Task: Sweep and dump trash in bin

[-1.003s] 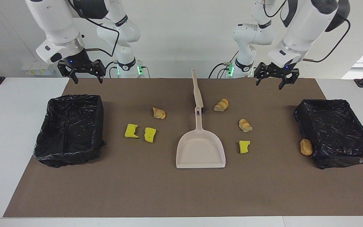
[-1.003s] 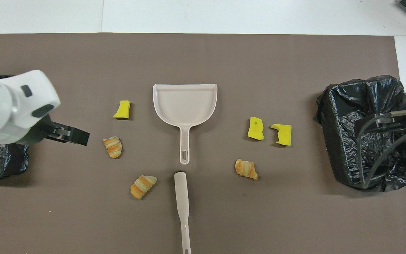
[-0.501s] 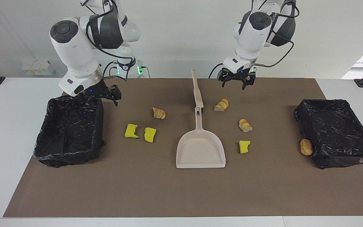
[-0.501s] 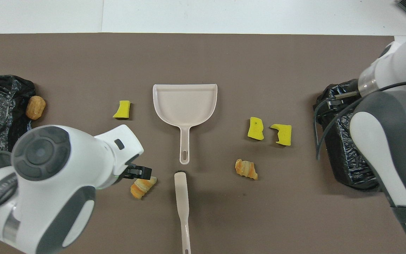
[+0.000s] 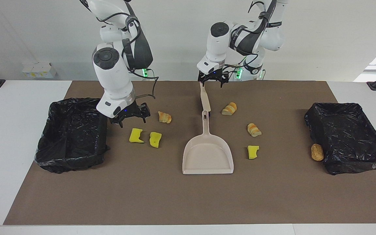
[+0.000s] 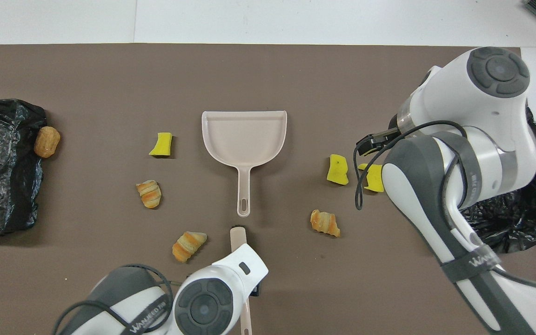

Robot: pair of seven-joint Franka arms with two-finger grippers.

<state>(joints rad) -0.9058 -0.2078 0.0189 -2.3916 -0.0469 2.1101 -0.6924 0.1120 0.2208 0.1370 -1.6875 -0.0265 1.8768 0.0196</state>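
Barely begun — nothing swept, nothing dumped.
All 7 pieces of trash lie loose on the mat around the dustpan, 1 against the bin at the left arm's end. Both claws are wide open and empty — the left gripper over the brush's middle, the right gripper over the mat by the other bin.

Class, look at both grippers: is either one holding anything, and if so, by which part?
Nothing is held. The left gripper hangs open over the brush's middle. The right gripper hangs open above the mat near the yellow pieces.
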